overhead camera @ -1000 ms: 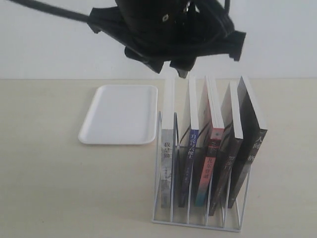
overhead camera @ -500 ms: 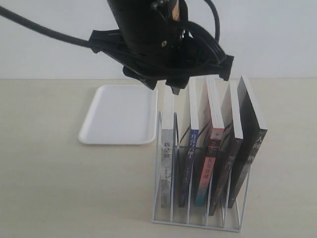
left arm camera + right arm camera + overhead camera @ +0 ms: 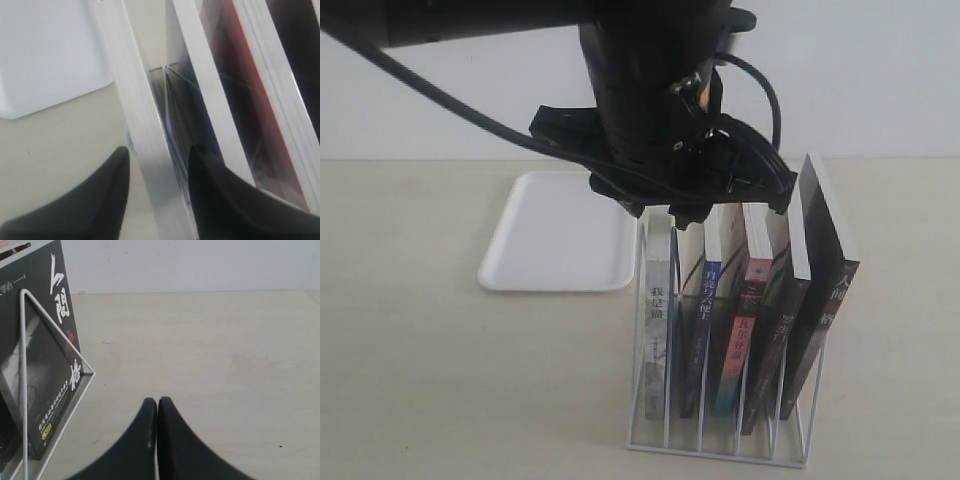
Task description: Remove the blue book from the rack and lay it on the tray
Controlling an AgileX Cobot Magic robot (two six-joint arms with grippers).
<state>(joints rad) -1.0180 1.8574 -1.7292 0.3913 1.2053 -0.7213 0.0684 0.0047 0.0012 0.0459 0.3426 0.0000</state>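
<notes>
The blue book (image 3: pixel 703 305) stands second from the left in the white wire rack (image 3: pixel 650 440), its dark-blue spine facing the exterior view. My left gripper (image 3: pixel 672 215) hangs over the rack's left end. In the left wrist view it (image 3: pixel 159 160) is open, its fingers straddling the white page edge of the leftmost, grey-spined book (image 3: pixel 140 125). One finger sits in the gap toward the blue book's page edge (image 3: pixel 207 85). The white tray (image 3: pixel 560 230) lies left of the rack. My right gripper (image 3: pixel 158 402) is shut on nothing, low over the table.
The rack also holds a grey-spined book (image 3: pixel 657 320), a red-and-teal-spined book (image 3: pixel 742 330) and two black books (image 3: pixel 820 290). The right wrist view shows the outermost black book (image 3: pixel 45 370) behind a rack wire (image 3: pixel 23 365), with bare table beyond it.
The left arm has come down from above the books and shifted slightly right. Its fingers now reach the top edges at the rack's left end. The books and the tray have not moved.
</notes>
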